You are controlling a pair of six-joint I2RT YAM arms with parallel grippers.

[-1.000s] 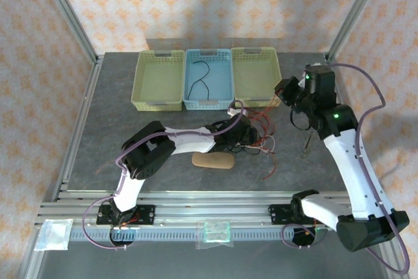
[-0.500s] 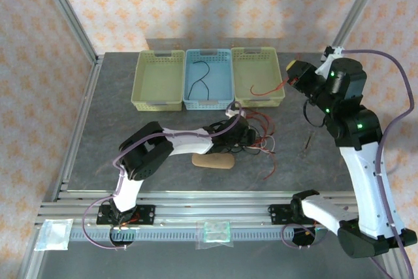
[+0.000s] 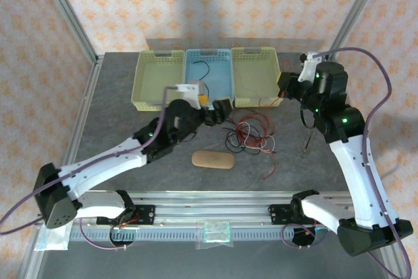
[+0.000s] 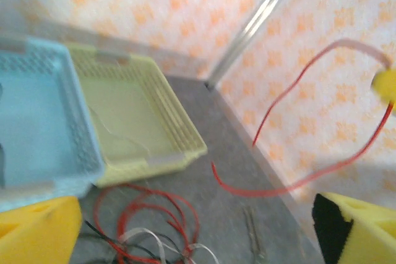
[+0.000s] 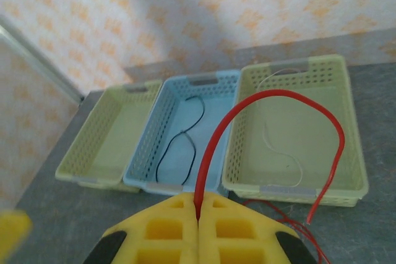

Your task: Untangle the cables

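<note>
The left gripper [image 3: 217, 110] has been lifting off the cable tangle [image 3: 251, 132], jaws gaping wide — the right gripper [image 5: 198, 206] is pinching a red cable [image 5: 279, 94] tight.

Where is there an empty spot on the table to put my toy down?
The bare grey table left of the left yellow basket is free, and that basket looks empty too. The middle is crowded: tangled cables, the tan pad and the left gripper sit close together. The right gripper holds a red cable up.
</note>
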